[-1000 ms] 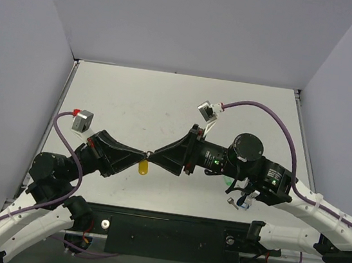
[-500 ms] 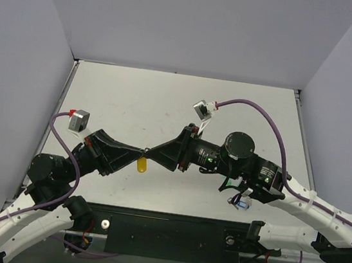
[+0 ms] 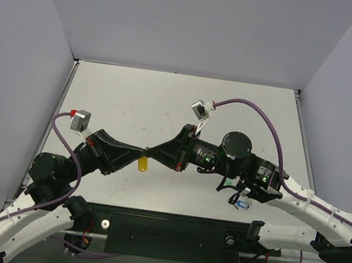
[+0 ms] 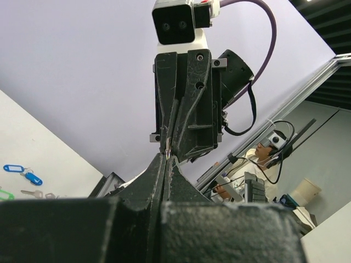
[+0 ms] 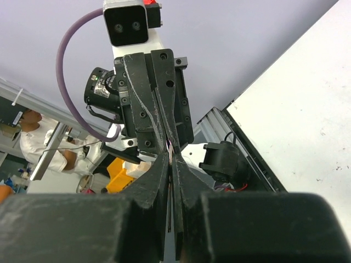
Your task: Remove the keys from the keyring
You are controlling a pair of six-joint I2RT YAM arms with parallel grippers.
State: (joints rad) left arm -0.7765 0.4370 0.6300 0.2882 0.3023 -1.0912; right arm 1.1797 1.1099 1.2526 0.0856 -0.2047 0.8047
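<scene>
Keyring point(image 4: 167, 146): only a thin silver glint, too small to make out as a loop. It sits in the air above the worktop point(image 3: 134, 100), left of centre, exactly where the two sets of fingertips meet.

Left gripper point(image 3: 145, 151): reaches in from the left, pointing right. Jaws are pressed together along their whole length, and the glint sits at their very tip in its own wrist view.

Right gripper point(image 3: 152, 150): comes in from the right, pointing left, tip to tip with the left one. Jaws are nearly shut, with a narrow gap visible from its wrist camera. The same silver sliver shows at its tips. I take both grippers to be pinching the ring between them; which one carries the load I cannot tell.

Yellow-capped key point(image 3: 144, 164): hangs just below the meeting point in the overhead view, cap end away from the tips and clear of both sets of fingers. How it joins the ring is hidden.

Other keys: two blue-capped keys point(image 4: 32, 178) lie close together on the worktop, seen from the left wrist. A green cap point(image 4: 4, 193) is at the frame edge beside them, and a bare silver key point(image 4: 33, 193) is nearby. Overhead, a blue cap shows near the front edge, under the right arm's forearm and well apart from the grippers.
</scene>
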